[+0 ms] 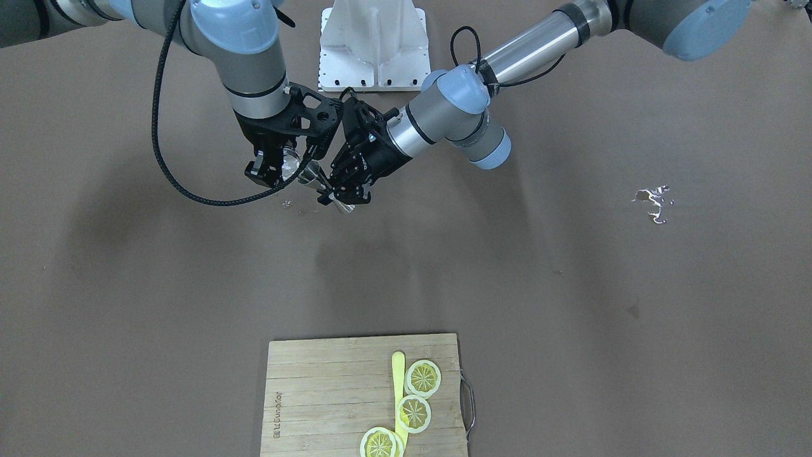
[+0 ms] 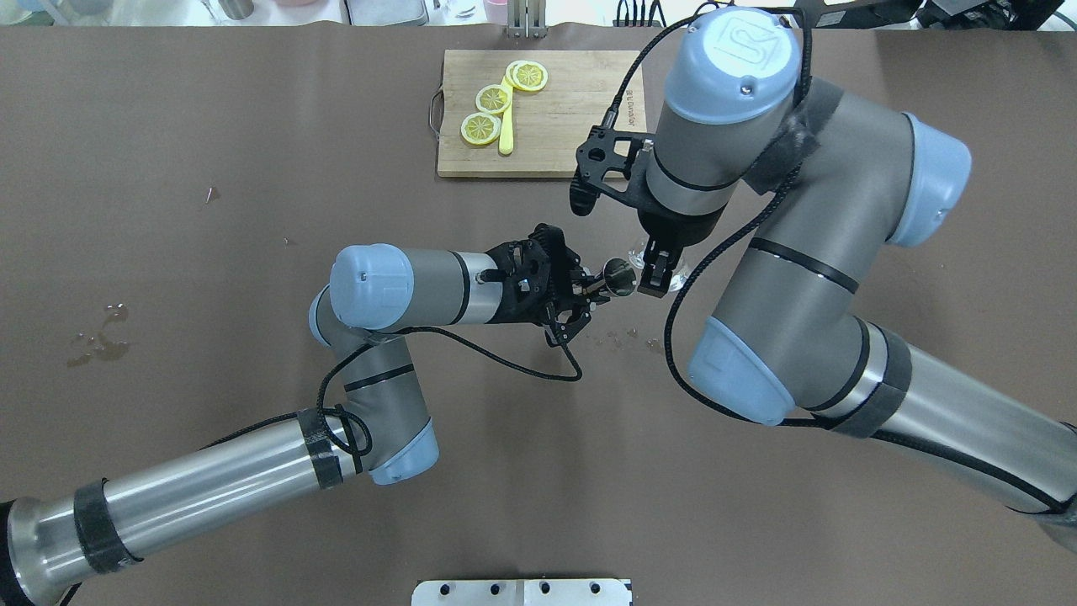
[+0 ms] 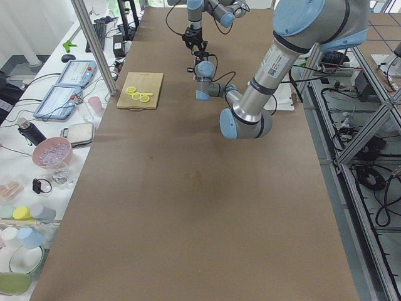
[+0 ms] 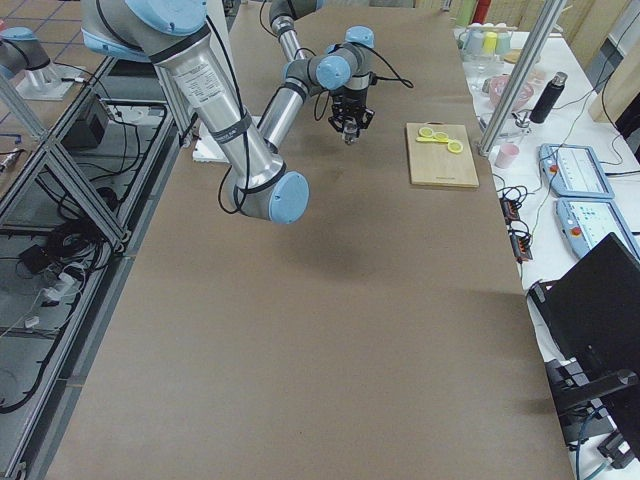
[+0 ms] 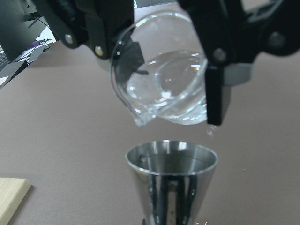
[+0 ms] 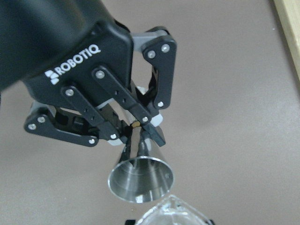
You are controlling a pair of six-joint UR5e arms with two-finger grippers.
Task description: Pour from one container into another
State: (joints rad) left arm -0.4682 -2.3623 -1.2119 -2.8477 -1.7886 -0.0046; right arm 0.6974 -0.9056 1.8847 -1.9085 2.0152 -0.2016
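Note:
My left gripper (image 2: 596,288) is shut on the waist of a steel jigger (image 2: 619,277), held upright above the table. In the right wrist view the left gripper (image 6: 136,133) shows behind the jigger (image 6: 140,180), whose open mouth faces up. My right gripper (image 2: 653,274) is shut on a clear glass cup (image 5: 164,89) with clear liquid in it. The cup is tilted, its spout just over the jigger's (image 5: 171,176) rim. A drop hangs beside a right gripper finger (image 5: 213,93). From the front, the cup (image 1: 290,160) and the jigger (image 1: 325,185) meet between both grippers.
A wooden cutting board (image 2: 572,126) with lemon slices (image 2: 492,99) and a yellow stick lies at the table's far edge. Wet spots (image 2: 97,341) mark the brown table at the left, small drops (image 2: 627,341) lie under the grippers. A white mount base (image 1: 374,47) stands by the robot.

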